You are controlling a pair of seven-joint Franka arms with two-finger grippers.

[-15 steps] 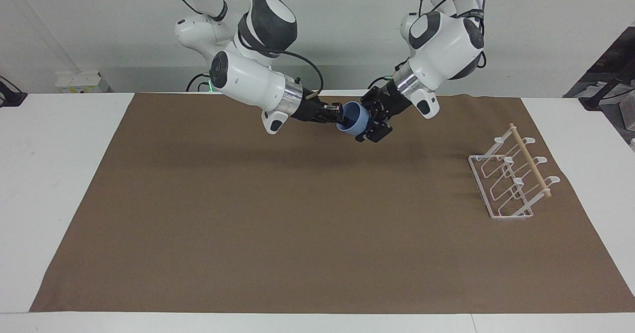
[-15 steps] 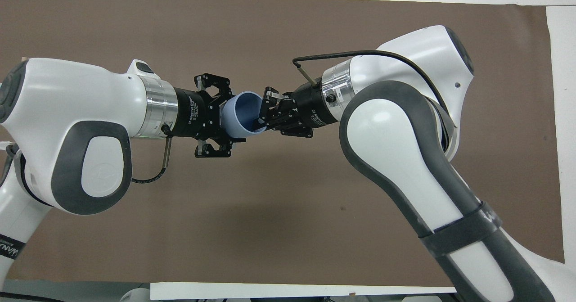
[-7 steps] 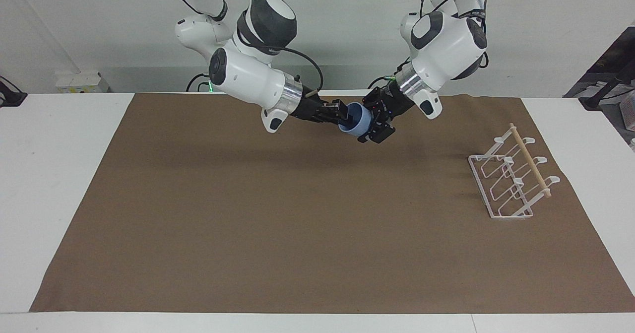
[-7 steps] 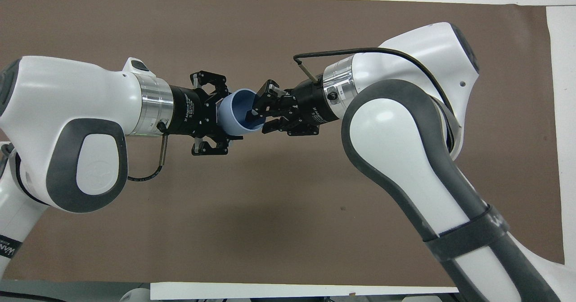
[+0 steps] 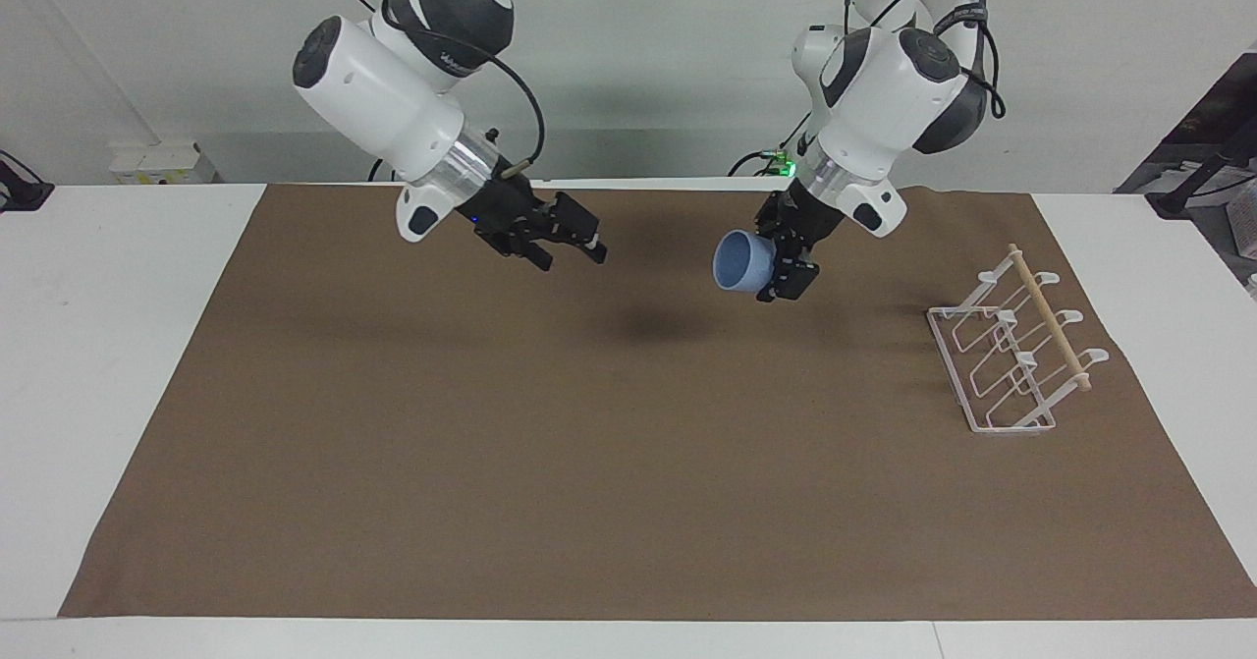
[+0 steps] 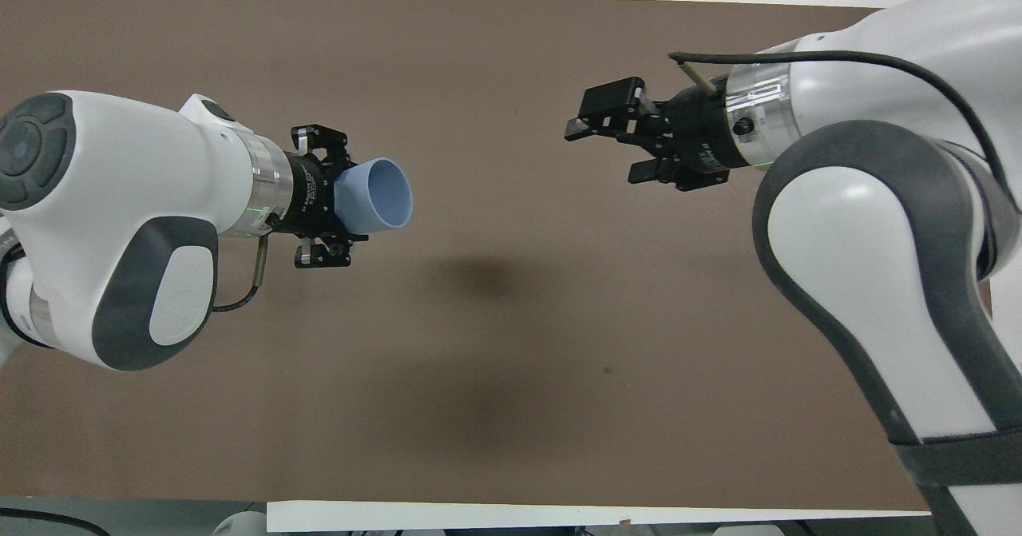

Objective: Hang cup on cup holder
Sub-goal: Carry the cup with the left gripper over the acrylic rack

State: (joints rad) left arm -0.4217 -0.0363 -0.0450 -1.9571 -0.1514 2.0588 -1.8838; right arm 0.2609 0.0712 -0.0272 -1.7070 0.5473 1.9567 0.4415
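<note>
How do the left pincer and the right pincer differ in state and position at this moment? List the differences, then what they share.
1. The left pincer is shut on the blue cup; the right pincer is open and holds nothing.
2. The left pincer hangs toward the cup holder's end of the brown mat; the right pincer hangs toward the other end.

Both are black, two-fingered and raised above the mat.

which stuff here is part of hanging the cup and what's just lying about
Part of the job:
- cup, held in the left gripper
- cup holder, toward the left arm's end of the table
- right gripper, jaws open, holding nothing

Just lying about:
- brown mat
</note>
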